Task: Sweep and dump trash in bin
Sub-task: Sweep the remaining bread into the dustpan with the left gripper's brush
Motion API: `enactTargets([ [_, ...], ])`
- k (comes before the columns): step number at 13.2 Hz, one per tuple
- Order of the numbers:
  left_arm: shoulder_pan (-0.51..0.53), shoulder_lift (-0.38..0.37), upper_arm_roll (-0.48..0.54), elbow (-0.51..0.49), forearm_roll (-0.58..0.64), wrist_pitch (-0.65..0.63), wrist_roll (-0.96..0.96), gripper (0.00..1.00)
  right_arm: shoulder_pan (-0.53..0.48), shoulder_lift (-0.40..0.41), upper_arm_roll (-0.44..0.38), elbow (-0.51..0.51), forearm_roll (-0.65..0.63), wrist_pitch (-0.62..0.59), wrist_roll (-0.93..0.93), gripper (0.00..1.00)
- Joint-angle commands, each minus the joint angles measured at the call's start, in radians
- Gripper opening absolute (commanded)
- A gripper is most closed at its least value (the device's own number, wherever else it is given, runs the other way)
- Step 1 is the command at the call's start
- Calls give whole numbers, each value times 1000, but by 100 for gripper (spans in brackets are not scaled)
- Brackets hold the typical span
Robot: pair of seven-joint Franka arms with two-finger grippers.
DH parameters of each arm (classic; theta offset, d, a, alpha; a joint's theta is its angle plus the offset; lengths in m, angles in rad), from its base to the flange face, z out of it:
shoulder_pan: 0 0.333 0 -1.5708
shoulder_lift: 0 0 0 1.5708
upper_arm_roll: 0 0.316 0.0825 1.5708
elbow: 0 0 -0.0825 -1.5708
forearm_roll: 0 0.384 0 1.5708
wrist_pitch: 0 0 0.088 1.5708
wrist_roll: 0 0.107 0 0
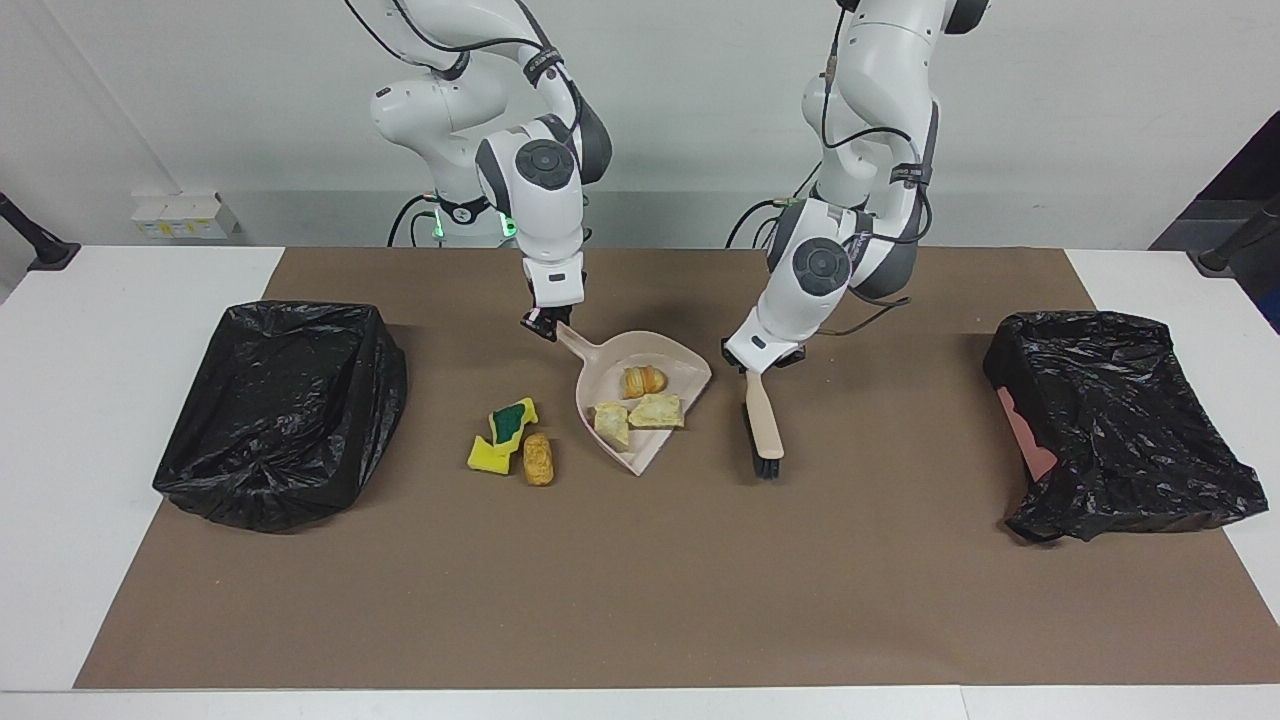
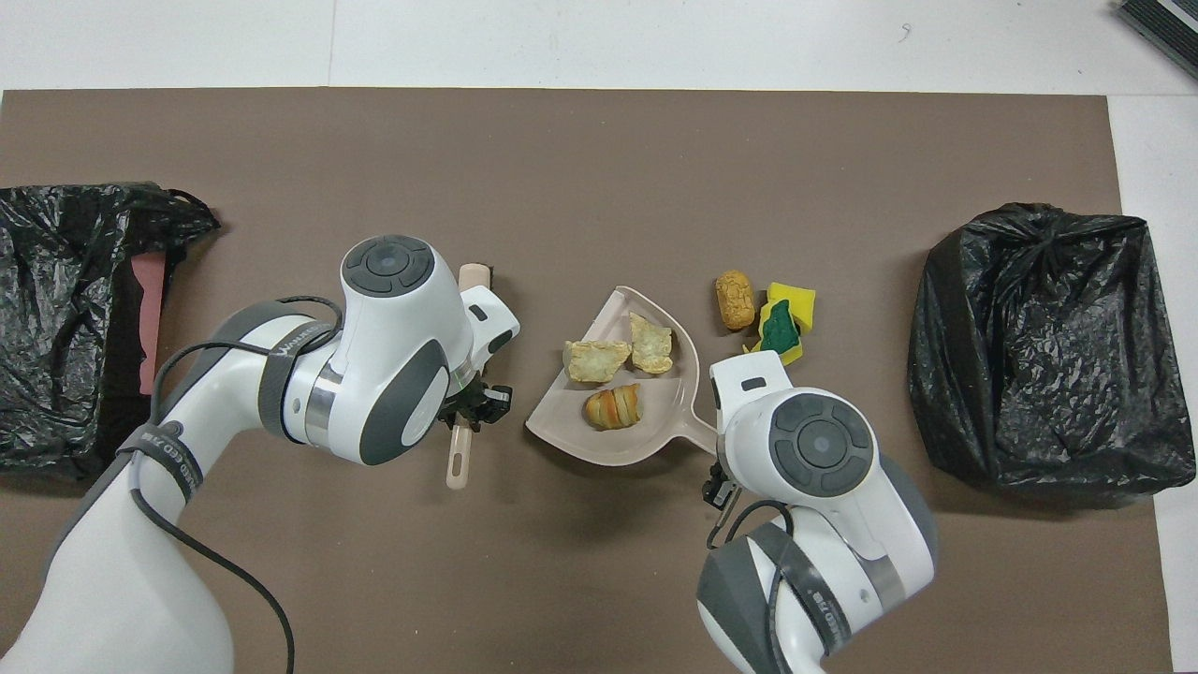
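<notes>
Trash: three tan and golden bread pieces lie in the beige dustpan; beside it lie a yellow-green sponge and a brown lump. Left gripper pinches the brush handle. Right gripper is at the dustpan handle; I cannot tell its fingers, which the wrist hides from above.

Legible text: none. Lettering on dark band of left arm and on dark band of right arm in overhead view, too small and slanted to read.
</notes>
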Motion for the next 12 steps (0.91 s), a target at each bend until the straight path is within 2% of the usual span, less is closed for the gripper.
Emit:
enactTargets([
  [1,-5,48,-7,49,10,-66,10,0,-8,-10,6,-37,6,63,-56,100],
  [6,-26,65,-60,66,-110,-73,-19,0,20,31,4,-50,3,162,-102,100],
  [7,-34,65,-61,64,-156,-65,-39,0,20,34,4,-44,0,153,-108,84],
  [8,-58,65,-67,70,-177,-65,-74,0,20,34,4,-41,0,148,-113,55],
  [9,-71,65,-70,70,-183,-54,-116,0,17,30,4,-33,0,136,-113,34],
  [11,-74,65,-87,83,-195,-53,-131,0,12,31,4,-4,0,72,-113,9],
  [12,-75,63,-87,105,-197,-65,-142,0,11,31,4,-1,0,61,-113,0],
])
